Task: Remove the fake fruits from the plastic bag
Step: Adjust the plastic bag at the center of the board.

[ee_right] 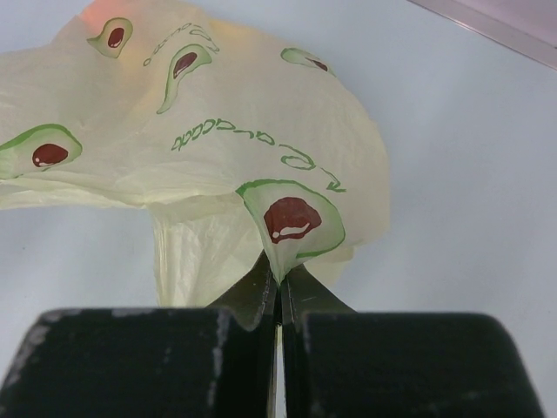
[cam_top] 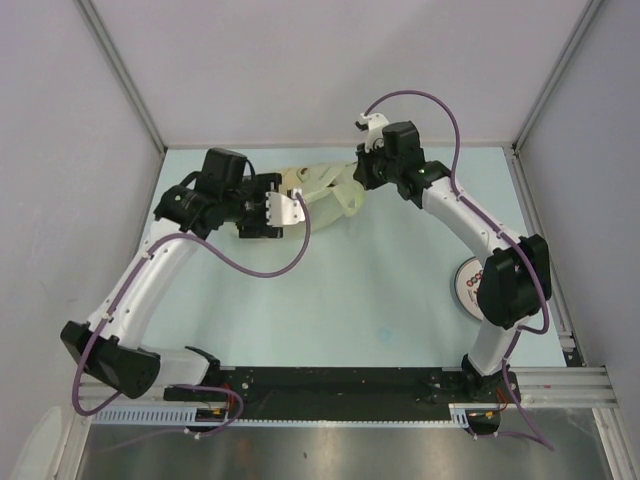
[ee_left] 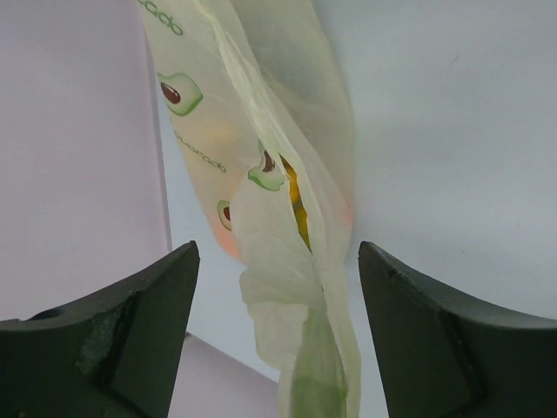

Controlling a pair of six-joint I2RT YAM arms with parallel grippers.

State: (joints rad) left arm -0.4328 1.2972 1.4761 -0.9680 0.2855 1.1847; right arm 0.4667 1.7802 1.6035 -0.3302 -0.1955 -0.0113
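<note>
The plastic bag (cam_top: 325, 190) lies at the far middle of the table, pale yellow with avocado prints. My right gripper (ee_right: 278, 283) is shut on a fold of the bag (ee_right: 218, 139) at its right side. My left gripper (ee_left: 278, 287) is open, its jaws standing either side of a twisted handle loop of the bag (ee_left: 287, 287) without touching it. A yellow fake fruit (ee_left: 298, 209) shows through a slit in the bag, and an orange glow shows through the film (ee_left: 228, 246). The other fruits are hidden inside.
A round white plate (cam_top: 468, 285) lies on the right, partly under my right arm. Grey enclosure walls stand on three sides. The black base rail (cam_top: 340, 385) runs along the near edge.
</note>
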